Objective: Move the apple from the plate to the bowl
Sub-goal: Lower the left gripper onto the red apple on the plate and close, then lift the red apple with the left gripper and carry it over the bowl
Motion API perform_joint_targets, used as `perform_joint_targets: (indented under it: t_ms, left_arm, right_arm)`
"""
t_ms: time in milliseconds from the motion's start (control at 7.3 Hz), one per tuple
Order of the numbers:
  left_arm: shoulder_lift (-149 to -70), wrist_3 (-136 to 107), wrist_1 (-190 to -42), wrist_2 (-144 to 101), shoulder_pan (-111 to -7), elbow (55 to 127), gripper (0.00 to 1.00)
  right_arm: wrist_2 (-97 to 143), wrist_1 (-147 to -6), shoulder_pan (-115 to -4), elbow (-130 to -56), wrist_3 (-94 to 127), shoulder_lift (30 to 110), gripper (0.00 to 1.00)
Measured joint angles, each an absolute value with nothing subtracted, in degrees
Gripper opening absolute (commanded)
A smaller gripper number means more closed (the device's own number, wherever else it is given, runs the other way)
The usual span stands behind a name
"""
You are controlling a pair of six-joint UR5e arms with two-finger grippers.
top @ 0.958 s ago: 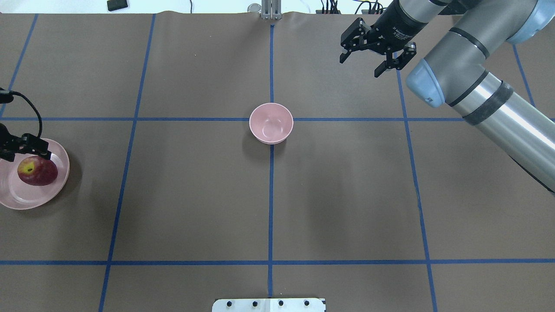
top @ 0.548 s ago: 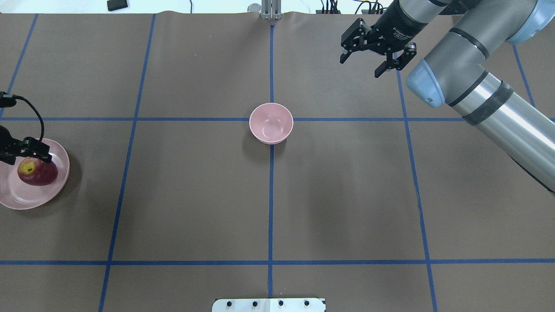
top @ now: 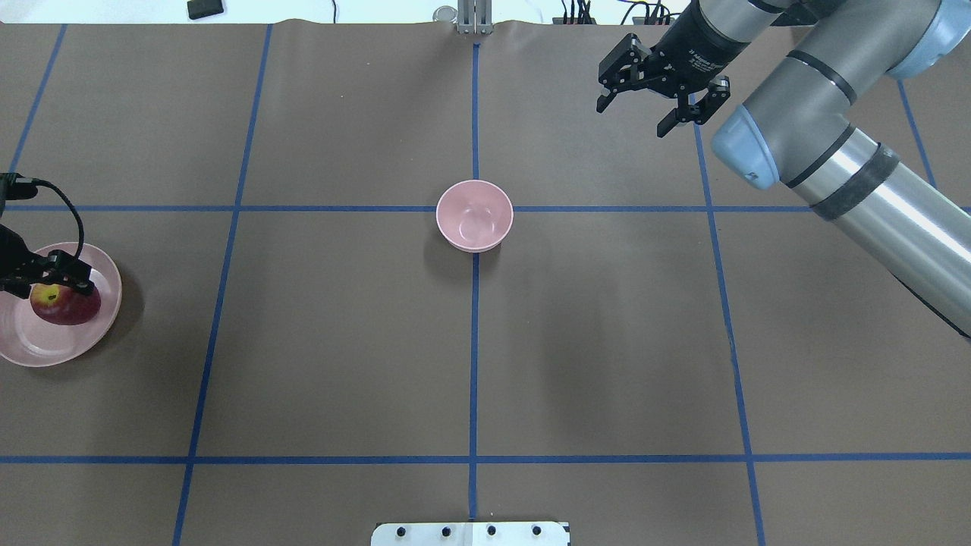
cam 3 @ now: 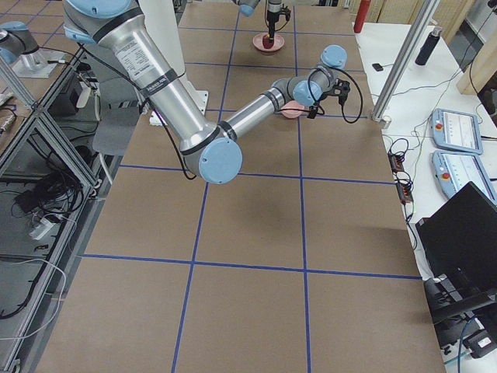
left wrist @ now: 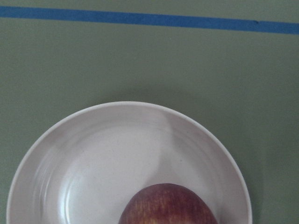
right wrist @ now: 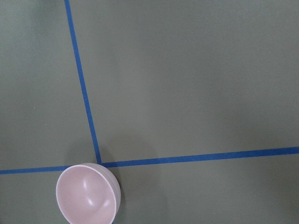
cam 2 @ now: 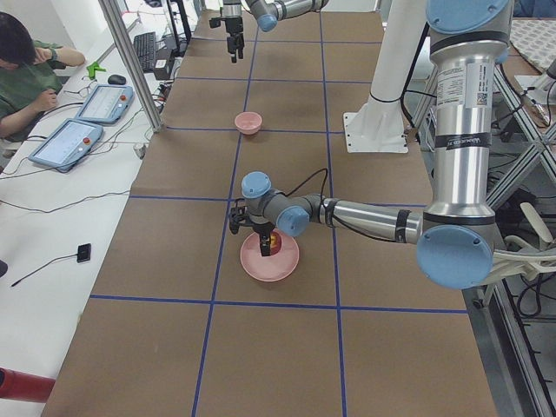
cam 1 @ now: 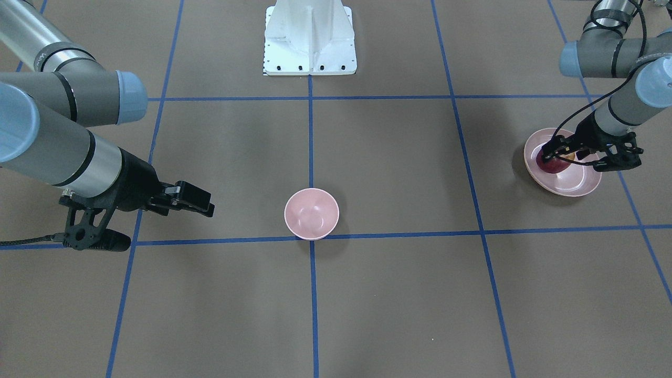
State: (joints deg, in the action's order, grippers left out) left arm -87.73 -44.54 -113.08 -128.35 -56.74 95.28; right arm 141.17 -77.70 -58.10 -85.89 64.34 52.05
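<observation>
Brown table [top: 341, 341] with blue tape grid [top: 473, 341], pink plate [top: 30, 343], pink bowl [top: 475, 216]

Flat taped table [top: 334, 318] runs from the plate [top: 30, 345] to the bowl [top: 474, 216], the right gripper [top: 631, 120] hanging well beyond.

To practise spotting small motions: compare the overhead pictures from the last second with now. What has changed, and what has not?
The left gripper has moved closer onto the apple, sliding down the overhead picture; its jaws look open and it has lifted nothing. The apple, the plate and the bowl kept their places. The right gripper stays open and has barely shifted.
</observation>
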Motion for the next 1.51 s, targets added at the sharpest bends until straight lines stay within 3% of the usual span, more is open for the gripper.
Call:
perform_joint_targets:
  t_ms: [274, 411, 548, 685, 958, 1232, 1506]
  left_arm:
    - [-87.86, -44.85, -113.04, -128.81, -56.01, 95.05, 0.97]
    - [-87.88, -44.85, -113.03, -128.89, -55.61, 95.03, 0.82]
    - [-87.89, -44.77, -113.05, -128.92, -55.36, 95.01, 0.31]
    - [-87.89, -44.61, -113.03, -128.93, -55.27, 95.11, 0.00]
    - [-87.13, -44.29, -112.04, -129.41, -55.66, 98.19, 0.00]
    - [-86.57, -44.07, -102.45, -130.97, -58.26, 108.23, 0.00]
    - [-94.34, -46.32, -88.52, -131.10, -59.19, 115.78, 0.00]
  right_arm:
    - [141.17, -77.70, -58.10, -85.94, 64.34, 52.13, 1.00]
    - [141.16, -77.70, -58.10, -86.00, 64.34, 52.20, 1.00]
    - [141.16, -77.70, -58.10, -86.07, 64.33, 52.29, 1.00]
    - [141.15, -77.69, -58.09, -86.13, 64.34, 52.40, 1.00]
    - [141.15, -77.69, -58.10, -86.23, 64.34, 52.46, 1.00]
    - [141.17, -77.69, -58.18, -86.51, 64.33, 52.55, 1.00]
    - [141.21, -77.68, -58.42, -87.02, 64.34, 53.20, 1.00]
